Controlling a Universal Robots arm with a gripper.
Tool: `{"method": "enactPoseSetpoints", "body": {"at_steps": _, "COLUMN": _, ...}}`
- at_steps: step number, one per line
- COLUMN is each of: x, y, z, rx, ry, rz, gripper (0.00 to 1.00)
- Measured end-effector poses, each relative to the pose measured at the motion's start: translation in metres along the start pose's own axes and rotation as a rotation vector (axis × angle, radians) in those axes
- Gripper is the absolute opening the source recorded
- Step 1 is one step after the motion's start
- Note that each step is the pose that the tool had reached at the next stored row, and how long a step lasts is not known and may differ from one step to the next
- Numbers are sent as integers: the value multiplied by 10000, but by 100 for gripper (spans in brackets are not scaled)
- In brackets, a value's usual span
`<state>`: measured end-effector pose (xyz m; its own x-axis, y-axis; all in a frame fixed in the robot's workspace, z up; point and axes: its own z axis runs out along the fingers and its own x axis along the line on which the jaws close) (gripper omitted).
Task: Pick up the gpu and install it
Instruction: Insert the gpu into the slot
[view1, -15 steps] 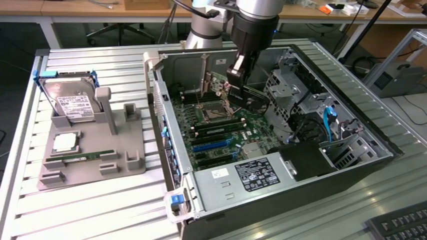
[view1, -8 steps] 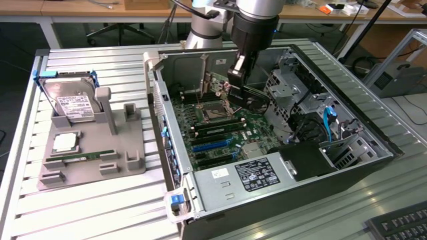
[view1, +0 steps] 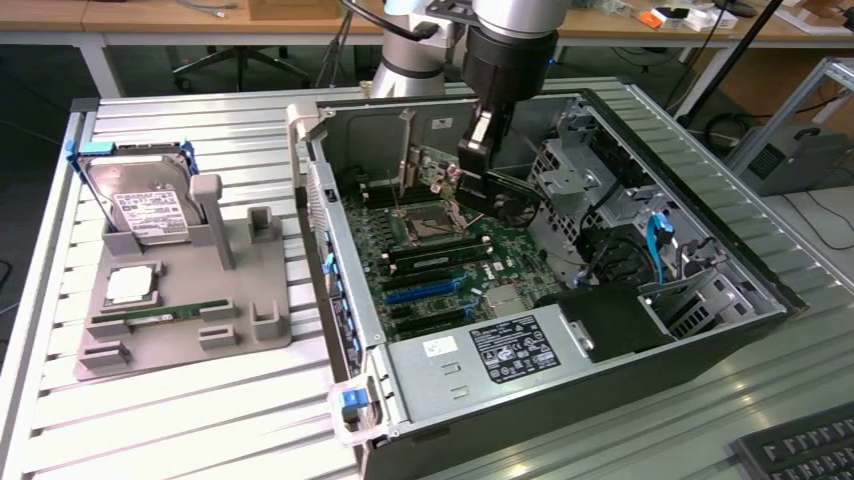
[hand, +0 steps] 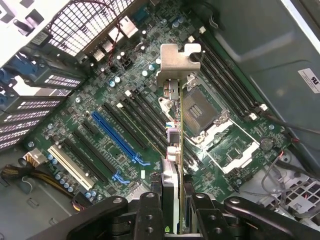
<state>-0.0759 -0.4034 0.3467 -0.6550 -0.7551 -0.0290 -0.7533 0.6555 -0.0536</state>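
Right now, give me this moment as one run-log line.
gripper: shut on gpu | gpu: edge-on over motherboard inside computer case | hard drive: upright in grey holder

The gpu (hand: 176, 150), a thin dark board w/ grey metal bracket, is seen edge-on. It is clamped in gripper (hand: 175, 212), held upright over mobo (hand: 75, 120), approx. 1 o'clock of CPU socket (view1: 434, 226) in ext. view.

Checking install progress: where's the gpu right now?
The gpu is in the hand, held edge-on inside the open computer case, above the motherboard next to the processor socket.
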Motion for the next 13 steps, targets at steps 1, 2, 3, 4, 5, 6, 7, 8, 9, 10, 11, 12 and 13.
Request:
{"method": "enactPoseSetpoints", "body": {"at_steps": 1, "x": 0, "y": 0, "z": 0, "rx": -1, "ry": -3, "rz": -53, "gripper": 27}}
{"method": "enactPoseSetpoints", "body": {"at_steps": 2, "x": 0, "y": 0, "z": 0, "rx": -3, "ry": -5, "rz": -88, "gripper": 27}}
{"method": "enactPoseSetpoints", "body": {"at_steps": 3, "x": 0, "y": 0, "z": 0, "rx": -4, "ry": -8, "rz": -131, "gripper": 27}}
{"method": "enactPoseSetpoints", "body": {"at_steps": 4, "x": 0, "y": 0, "z": 0, "rx": -5, "ry": -10, "rz": -176, "gripper": 27}}
{"method": "enactPoseSetpoints", "body": {"at_steps": 5, "x": 0, "y": 0, "z": 0, "rx": -7, "ry": -12, "rz": -216, "gripper": 27}}
{"method": "enactPoseSetpoints", "body": {"at_steps": 6, "x": 0, "y": 0, "z": 0, "rx": -8, "ry": -14, "rz": -261, "gripper": 27}}
{"method": "enactPoseSetpoints", "body": {"at_steps": 7, "x": 0, "y": 0, "z": 0, "rx": -9, "ry": -16, "rz": -298, "gripper": 27}}
{"method": "enactPoseSetpoints", "body": {"at_steps": 8, "x": 0, "y": 0, "z": 0, "rx": -10, "ry": -19, "rz": -344, "gripper": 27}}
{"method": "enactPoseSetpoints", "body": {"at_steps": 9, "x": 0, "y": 0, "z": 0, "rx": -12, "ry": -22, "rz": -407, "gripper": 27}}
{"method": "enactPoseSetpoints", "body": {"at_steps": 10, "x": 0, "y": -1, "z": 0, "rx": -14, "ry": -26, "rz": -484, "gripper": 27}}
{"method": "enactPoseSetpoints", "body": {"at_steps": 11, "x": 0, "y": 0, "z": 0, "rx": -16, "ry": -29, "rz": -532, "gripper": 27}}
{"method": "enactPoseSetpoints", "body": {"at_steps": 12, "x": 0, "y": 0, "z": 0, "rx": -18, "ry": -33, "rz": -612, "gripper": 27}}
{"method": "enactPoseSetpoints", "body": {"at_steps": 13, "x": 0, "y": 0, "z": 0, "rx": -19, "ry": -35, "rz": -660, "gripper": 27}}
